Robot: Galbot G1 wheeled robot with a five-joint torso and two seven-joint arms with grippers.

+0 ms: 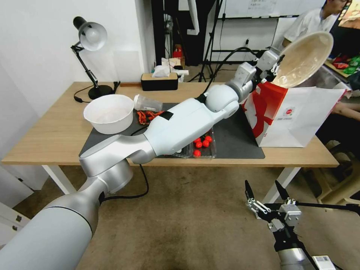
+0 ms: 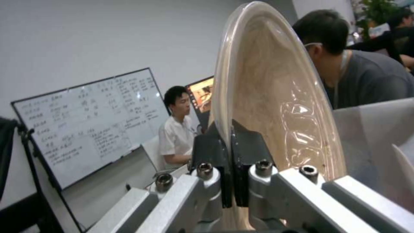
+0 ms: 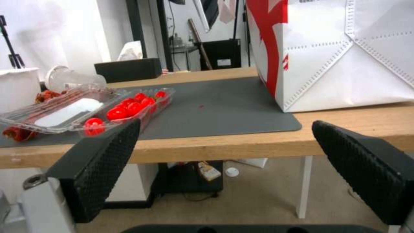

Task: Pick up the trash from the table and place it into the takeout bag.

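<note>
in the head view the left arm reaches across the light-wood desk (image 1: 48,138) and its left gripper (image 1: 276,68) holds the round beige dish (image 1: 303,58) by the rim, tilted on edge above the open top of the takeout bag (image 1: 300,116). the bag stands on the desk's right end, partly on the dark grey mat (image 1: 232,140), and carries a small round red logo whose writing is too small to read. a clear plastic cup (image 1: 147,103) lies on its side beside the big white bowl (image 1: 108,112). a clear tray of red tomatoes (image 1: 202,144) sits at the mat's front edge. the right gripper (image 1: 267,193) is held in front of the desk, fingers spread.

in the left wrist view the black fingers (image 2: 248,152) are clamped on the dish's rim (image 2: 276,97). a whiteboard (image 2: 90,119) behind bears handwriting, unreadable.

in the right wrist view the two ribbed pads (image 3: 108,161) stand wide apart, a little above desk-top height, facing the tomato tray (image 3: 134,106) and the bag (image 3: 345,55).
</note>
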